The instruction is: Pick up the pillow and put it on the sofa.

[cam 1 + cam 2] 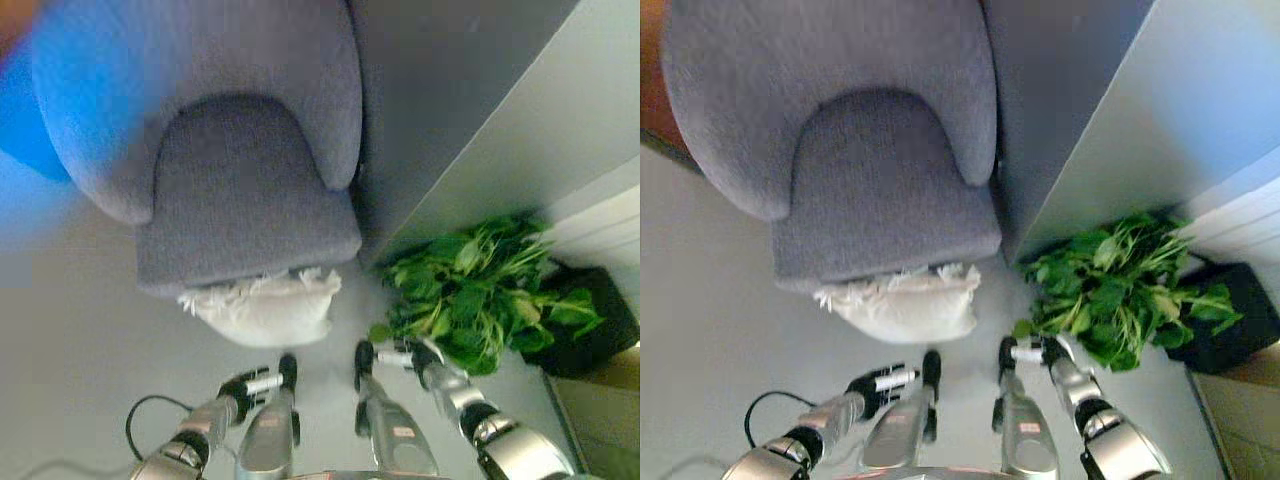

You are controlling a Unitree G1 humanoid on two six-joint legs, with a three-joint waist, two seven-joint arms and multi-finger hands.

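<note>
A white pillow (265, 308) lies on the floor against the front edge of the grey sofa (240, 200), partly tucked under the seat. The sofa's rounded backrest (830, 70) curves round the seat cushion. Both hands hang low, short of the pillow. My left hand (250, 385) is just below the pillow's left half. My right hand (408, 356) is to the pillow's lower right, near the plant. Each hand is open with relaxed fingers and holds nothing.
A leafy green plant (480, 295) in a dark pot (590, 320) stands at the right, close to my right hand. A grey wall (1120, 130) runs diagonally behind the sofa's right side. Pale floor (80, 330) spreads to the left.
</note>
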